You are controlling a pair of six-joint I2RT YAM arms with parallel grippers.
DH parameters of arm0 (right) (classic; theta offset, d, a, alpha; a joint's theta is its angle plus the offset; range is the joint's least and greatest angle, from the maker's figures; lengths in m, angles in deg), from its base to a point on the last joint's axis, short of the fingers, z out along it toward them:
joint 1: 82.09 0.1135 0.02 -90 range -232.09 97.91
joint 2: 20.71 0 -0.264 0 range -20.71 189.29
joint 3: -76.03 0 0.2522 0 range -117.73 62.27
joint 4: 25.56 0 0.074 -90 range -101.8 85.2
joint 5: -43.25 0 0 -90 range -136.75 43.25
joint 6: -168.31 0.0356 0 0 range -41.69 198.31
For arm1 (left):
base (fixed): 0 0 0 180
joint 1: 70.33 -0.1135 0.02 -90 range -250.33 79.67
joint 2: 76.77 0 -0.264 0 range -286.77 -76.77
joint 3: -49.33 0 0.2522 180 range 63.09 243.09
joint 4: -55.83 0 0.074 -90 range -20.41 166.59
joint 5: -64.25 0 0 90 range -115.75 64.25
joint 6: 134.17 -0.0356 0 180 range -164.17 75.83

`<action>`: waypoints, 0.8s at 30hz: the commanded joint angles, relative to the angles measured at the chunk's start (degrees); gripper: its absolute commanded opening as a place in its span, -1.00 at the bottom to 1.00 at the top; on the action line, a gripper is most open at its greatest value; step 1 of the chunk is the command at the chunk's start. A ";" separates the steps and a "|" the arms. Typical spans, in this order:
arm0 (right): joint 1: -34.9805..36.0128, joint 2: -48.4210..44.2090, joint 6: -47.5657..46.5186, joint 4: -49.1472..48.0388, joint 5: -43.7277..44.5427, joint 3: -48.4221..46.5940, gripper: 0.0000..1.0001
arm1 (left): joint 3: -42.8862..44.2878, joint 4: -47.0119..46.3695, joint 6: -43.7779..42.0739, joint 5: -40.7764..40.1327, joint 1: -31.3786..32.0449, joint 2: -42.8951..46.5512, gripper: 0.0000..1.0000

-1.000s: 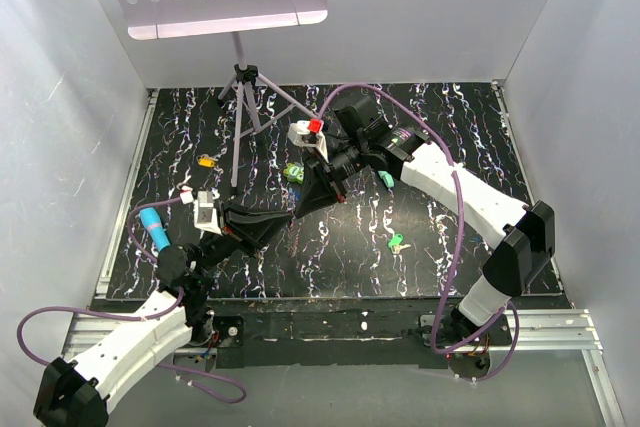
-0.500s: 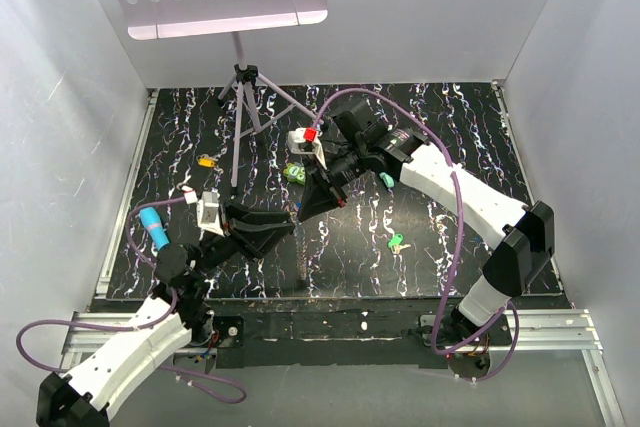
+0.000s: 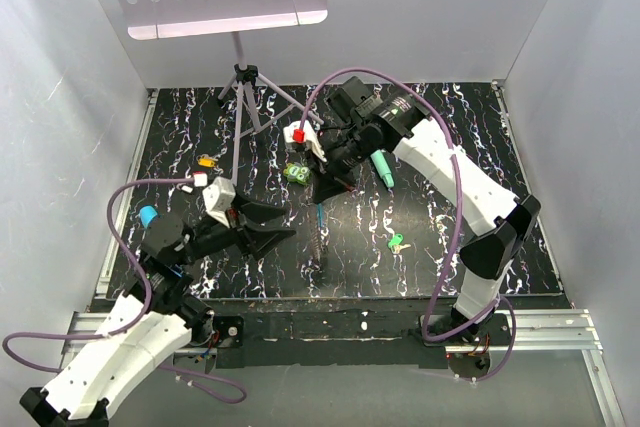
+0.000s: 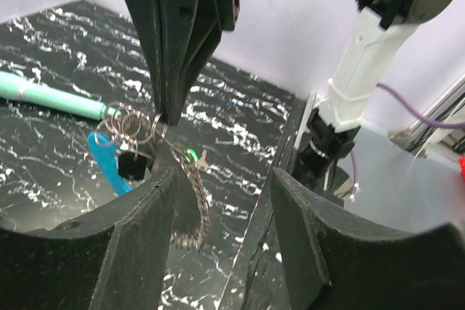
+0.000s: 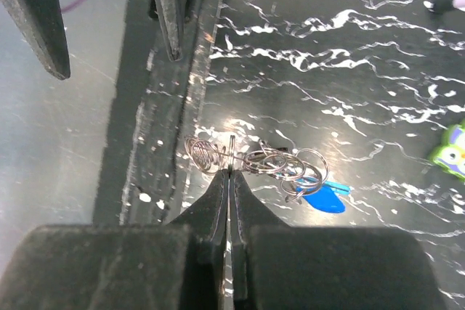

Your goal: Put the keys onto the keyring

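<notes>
My right gripper (image 3: 322, 197) is shut on a metal ring of the keyring (image 3: 319, 232), which hangs from it above the mat. The right wrist view shows its closed tips (image 5: 230, 172) pinching the rings (image 5: 276, 163), with the blue clasp (image 5: 323, 197) beyond them. My left gripper (image 3: 283, 227) stands open just left of the hanging chain, nothing between its fingers (image 4: 138, 237). From the left wrist I see the chain (image 4: 192, 205) and clasp (image 4: 105, 165) dangling ahead. A light green key (image 3: 397, 243) lies on the mat at the right. A yellow-orange key (image 3: 206, 160) lies at the far left.
A bright-green square object (image 3: 294, 174) sits behind the keyring. A teal pen-like stick (image 3: 383, 169) lies beside the right arm. A tripod (image 3: 245, 97) carrying a perforated plate stands at the back. White walls close in three sides; a black rail (image 3: 330, 307) runs along the front.
My left gripper has opened and let go of the keyring. The right gripper has pulled back a little with the chain now hanging free below it.
</notes>
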 commanded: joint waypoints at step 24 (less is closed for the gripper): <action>1.18 2.79 -8.35 17.68 4.90 -5.25 -0.97 | 0.49 -14.02 -14.88 6.68 0.12 -19.23 -0.24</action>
